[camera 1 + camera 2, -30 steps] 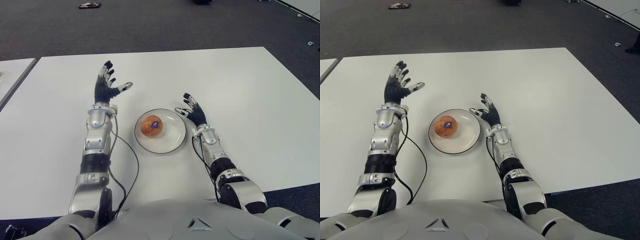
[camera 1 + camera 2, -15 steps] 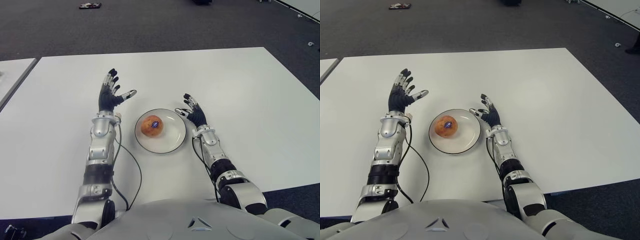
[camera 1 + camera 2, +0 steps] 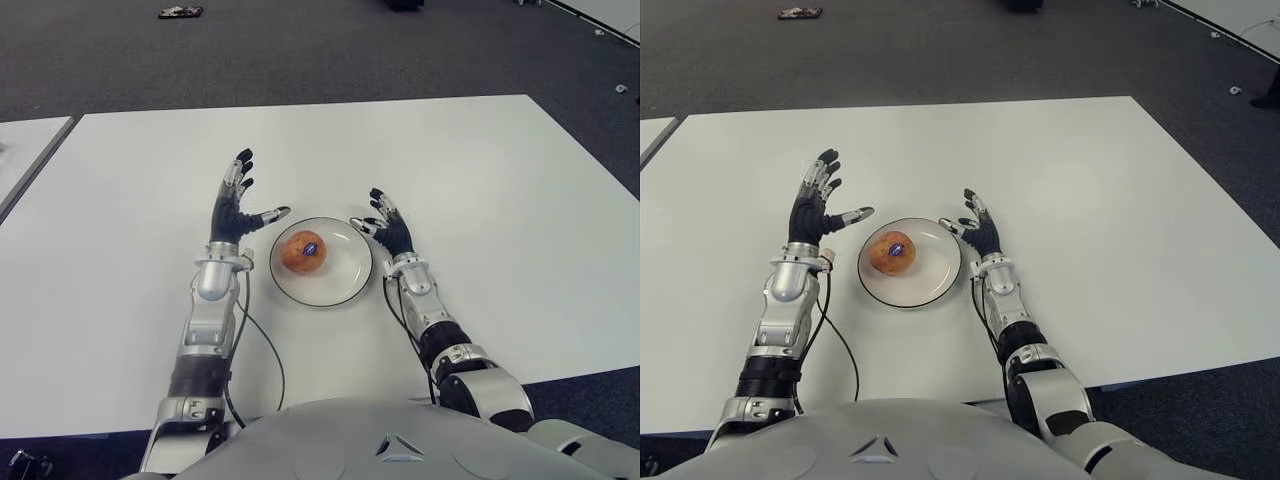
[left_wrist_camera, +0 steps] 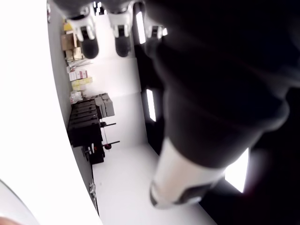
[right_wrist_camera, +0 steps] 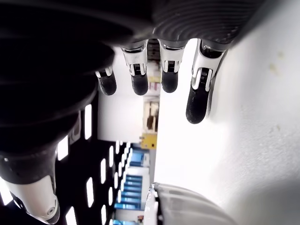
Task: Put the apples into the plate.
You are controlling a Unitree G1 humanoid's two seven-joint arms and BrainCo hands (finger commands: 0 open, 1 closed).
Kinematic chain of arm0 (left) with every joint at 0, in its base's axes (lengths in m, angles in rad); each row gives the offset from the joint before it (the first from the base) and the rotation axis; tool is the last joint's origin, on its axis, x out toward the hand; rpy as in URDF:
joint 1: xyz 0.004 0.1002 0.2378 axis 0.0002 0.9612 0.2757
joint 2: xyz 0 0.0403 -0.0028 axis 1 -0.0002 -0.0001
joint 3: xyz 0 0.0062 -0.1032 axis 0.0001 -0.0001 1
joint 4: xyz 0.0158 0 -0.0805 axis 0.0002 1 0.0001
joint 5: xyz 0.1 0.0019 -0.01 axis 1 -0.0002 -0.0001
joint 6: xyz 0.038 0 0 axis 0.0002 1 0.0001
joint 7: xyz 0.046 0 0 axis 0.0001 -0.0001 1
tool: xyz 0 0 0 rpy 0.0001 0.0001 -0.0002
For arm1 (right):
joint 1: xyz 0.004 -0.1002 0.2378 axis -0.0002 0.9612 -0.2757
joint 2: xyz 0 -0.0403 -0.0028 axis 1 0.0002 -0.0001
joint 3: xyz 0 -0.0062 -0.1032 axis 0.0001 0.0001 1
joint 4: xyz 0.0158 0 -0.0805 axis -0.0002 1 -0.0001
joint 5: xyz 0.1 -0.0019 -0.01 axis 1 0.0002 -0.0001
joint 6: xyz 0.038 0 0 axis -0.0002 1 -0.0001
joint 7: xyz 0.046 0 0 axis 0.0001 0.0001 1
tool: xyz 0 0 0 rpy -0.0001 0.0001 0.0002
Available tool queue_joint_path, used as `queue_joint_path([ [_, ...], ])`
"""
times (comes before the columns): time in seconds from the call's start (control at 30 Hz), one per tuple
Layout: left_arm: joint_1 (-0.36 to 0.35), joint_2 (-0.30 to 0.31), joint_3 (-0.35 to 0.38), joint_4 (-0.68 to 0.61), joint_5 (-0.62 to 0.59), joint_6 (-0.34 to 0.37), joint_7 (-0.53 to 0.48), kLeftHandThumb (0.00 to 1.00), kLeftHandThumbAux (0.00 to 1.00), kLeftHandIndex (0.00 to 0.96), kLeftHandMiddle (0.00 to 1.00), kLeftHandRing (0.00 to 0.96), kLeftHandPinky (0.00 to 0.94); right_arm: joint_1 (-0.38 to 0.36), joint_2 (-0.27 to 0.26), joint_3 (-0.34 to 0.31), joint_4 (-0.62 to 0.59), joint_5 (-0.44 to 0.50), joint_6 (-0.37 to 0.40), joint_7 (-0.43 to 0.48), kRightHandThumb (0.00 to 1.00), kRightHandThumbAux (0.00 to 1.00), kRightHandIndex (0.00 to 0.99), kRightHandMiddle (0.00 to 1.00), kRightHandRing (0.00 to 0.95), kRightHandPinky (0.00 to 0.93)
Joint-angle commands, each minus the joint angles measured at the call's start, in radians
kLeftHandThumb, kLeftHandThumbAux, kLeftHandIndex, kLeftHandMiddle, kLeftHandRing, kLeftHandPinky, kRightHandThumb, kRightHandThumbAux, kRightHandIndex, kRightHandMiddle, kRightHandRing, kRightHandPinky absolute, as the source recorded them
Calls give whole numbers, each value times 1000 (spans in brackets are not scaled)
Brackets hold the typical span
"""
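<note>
One reddish-orange apple (image 3: pixel 303 251) with a small sticker lies in the white plate (image 3: pixel 345 281) near the middle of the white table (image 3: pixel 480 180). My left hand (image 3: pixel 238 205) is raised just left of the plate, open, fingers spread upward and thumb pointing toward the apple, holding nothing. My right hand (image 3: pixel 387 225) shows at the plate's right rim, open and empty, its fingers (image 5: pixel 199 91) extended.
A second table's corner (image 3: pixel 25 150) shows at the far left. Dark carpet (image 3: pixel 300 50) lies beyond the table, with a small flat object (image 3: pixel 179 11) on it. A black cable (image 3: pixel 262 340) runs along my left forearm.
My left hand has drawn back toward me and to the right, ending close beside the plate, still open. The right hand, plate and apple have not moved.
</note>
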Motion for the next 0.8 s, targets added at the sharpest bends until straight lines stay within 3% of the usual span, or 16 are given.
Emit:
queue_joint_path([
  [0.03, 31, -19, -19, -8, 31, -2, 32, 0, 316, 0, 0, 0, 0, 61, -3, 4, 37, -18, 36, -32, 110, 675, 7, 16, 32, 82],
  [0.5, 64, -55, -15, 49, 7, -62, 61, 0, 324, 0, 0, 0, 0, 115, -8, 23, -58, -67, -1, -134, 108, 678, 2, 23, 35, 80],
  [0.8, 71, -54, -17, 79, 17, -104, 70, 0, 314, 0, 0, 0, 0, 130, -5, 25, -85, -60, -7, -143, 116, 685, 2, 21, 33, 77],
])
